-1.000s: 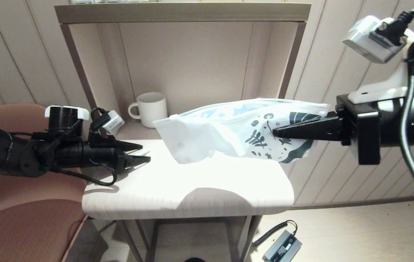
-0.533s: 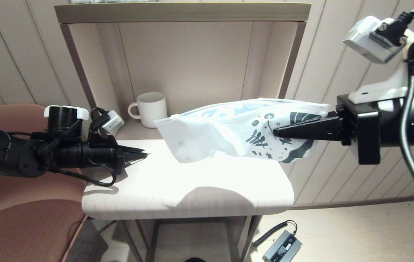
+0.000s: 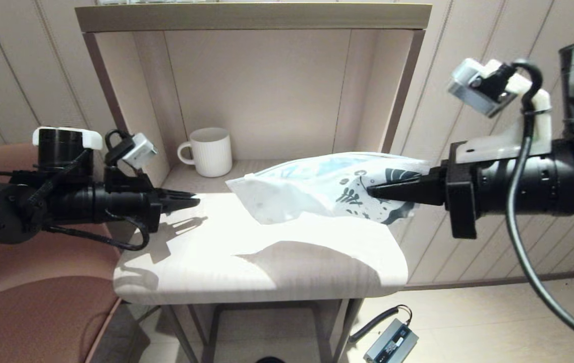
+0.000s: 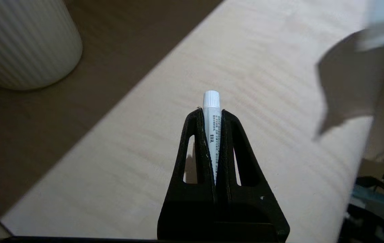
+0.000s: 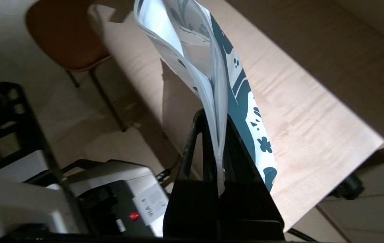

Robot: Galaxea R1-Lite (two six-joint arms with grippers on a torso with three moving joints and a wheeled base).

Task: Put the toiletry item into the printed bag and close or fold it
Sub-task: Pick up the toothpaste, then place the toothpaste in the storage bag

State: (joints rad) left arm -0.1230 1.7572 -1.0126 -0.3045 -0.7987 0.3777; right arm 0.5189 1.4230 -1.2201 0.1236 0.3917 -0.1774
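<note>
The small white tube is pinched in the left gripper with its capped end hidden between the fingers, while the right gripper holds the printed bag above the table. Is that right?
Not quite. In the left wrist view the small white tube is pinched in the left gripper, but its ribbed capped end sticks out past the fingertips, in plain sight. The rest stands: the right gripper holds the printed bag above the table.

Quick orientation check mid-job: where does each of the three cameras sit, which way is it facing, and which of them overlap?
Head view: from the robot's head, looking forward and down at the table; both arms show, left gripper and right gripper.
Left wrist view: behind the left gripper, which pinches the toiletry item over the table, the mug beyond.
Right wrist view: behind the right gripper, which clamps the printed bag.
Shared: the head view also shows the bag and the mug.
</note>
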